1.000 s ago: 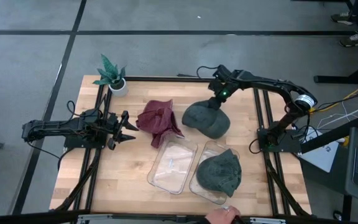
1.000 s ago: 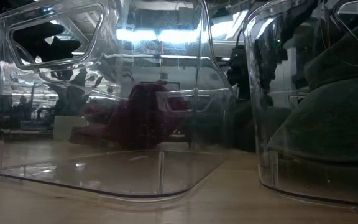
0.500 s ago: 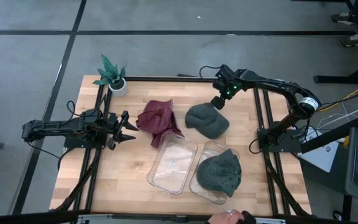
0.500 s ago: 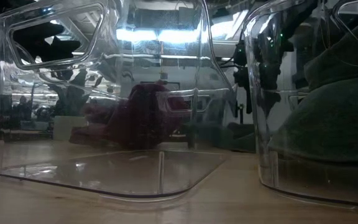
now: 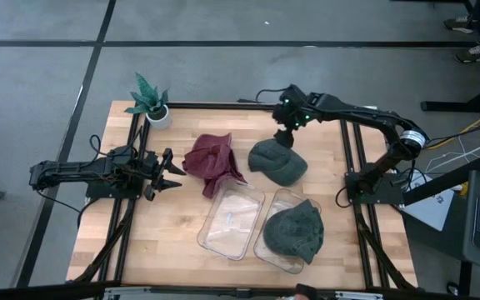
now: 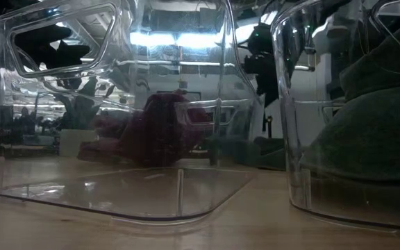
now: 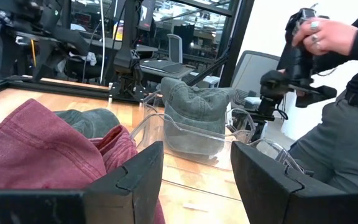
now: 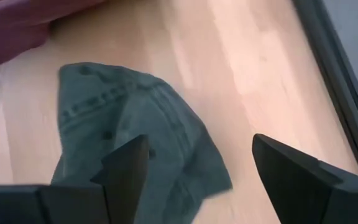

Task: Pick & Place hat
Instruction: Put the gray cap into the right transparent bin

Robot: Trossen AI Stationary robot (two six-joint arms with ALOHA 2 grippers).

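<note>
A grey-green hat [image 5: 277, 162] lies flat on the table, right of centre, apart from both grippers. My right gripper [image 5: 287, 133] hovers open above its far end; in the right wrist view the hat [image 8: 129, 140] lies below my open gripper [image 8: 201, 158]. A dark red hat [image 5: 212, 162] lies crumpled left of it. Another green hat [image 5: 294, 231] sits in the right clear bin [image 5: 265, 242]. My left gripper [image 5: 170, 172] waits open, raised at the table's left, pointing at the red hat [image 7: 42, 155].
An empty clear bin [image 5: 232, 222] stands near the table's near edge, beside the filled one. A small potted plant [image 5: 150, 102] is at the far left corner. A person [image 7: 334, 124] stands at the table's near edge holding a dark device. Bare wood lies along the right side.
The grey-green hat, held up under my right gripper a second ago, has dropped and now lies flat on the table. My right gripper has risen clear of it and moved a little toward the far left. A hand at the near edge has drawn back.
</note>
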